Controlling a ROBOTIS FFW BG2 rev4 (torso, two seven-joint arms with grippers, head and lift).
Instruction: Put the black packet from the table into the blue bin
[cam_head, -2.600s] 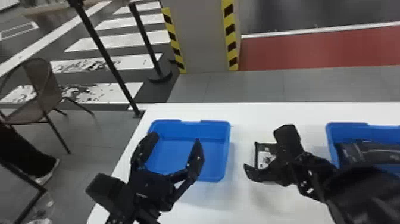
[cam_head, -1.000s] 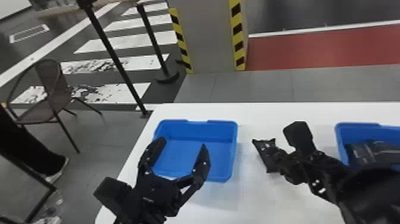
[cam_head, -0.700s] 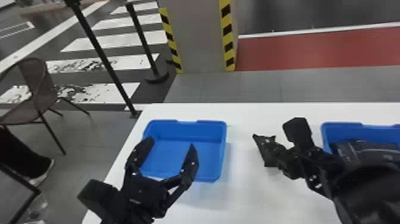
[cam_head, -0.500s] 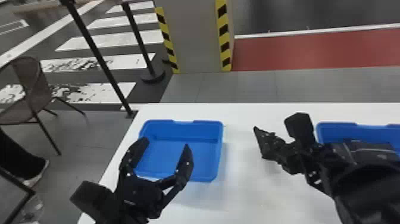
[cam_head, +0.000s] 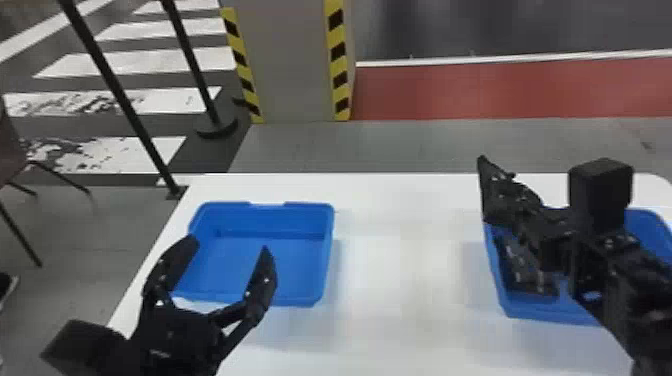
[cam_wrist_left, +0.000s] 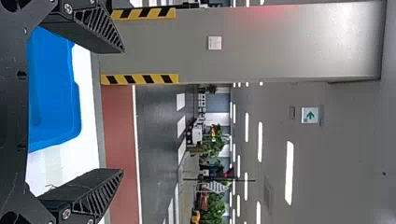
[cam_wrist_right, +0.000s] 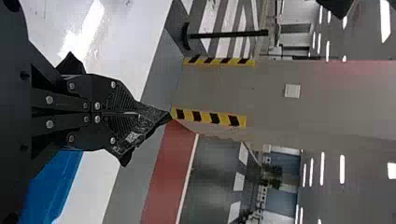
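Observation:
My right gripper (cam_head: 525, 210) is at the left part of the right-hand blue bin (cam_head: 540, 317), above it, and holds the black packet (cam_head: 491, 195), which sticks out past the fingertips. In the right wrist view the right gripper (cam_wrist_right: 133, 113) is shut, with the crumpled black packet (cam_wrist_right: 148, 122) pinched at its tips. Over the near part of the left-hand blue bin (cam_head: 267, 295), my left gripper (cam_head: 229, 245) stands open and holds nothing. From its own wrist view, the left gripper (cam_wrist_left: 121, 111) has its fingers wide apart.
Inside the right-hand bin lies another dark packet (cam_head: 522, 270), partly behind the right arm. Both bins stand on the white table (cam_head: 400, 300). Beyond its far edge are a striped pillar (cam_head: 292, 65) and black posts (cam_head: 117, 90).
The black packet was on the table between the bins; my right gripper has closed on it, lifted it and carried it right to the right-hand bin. The left gripper is still open.

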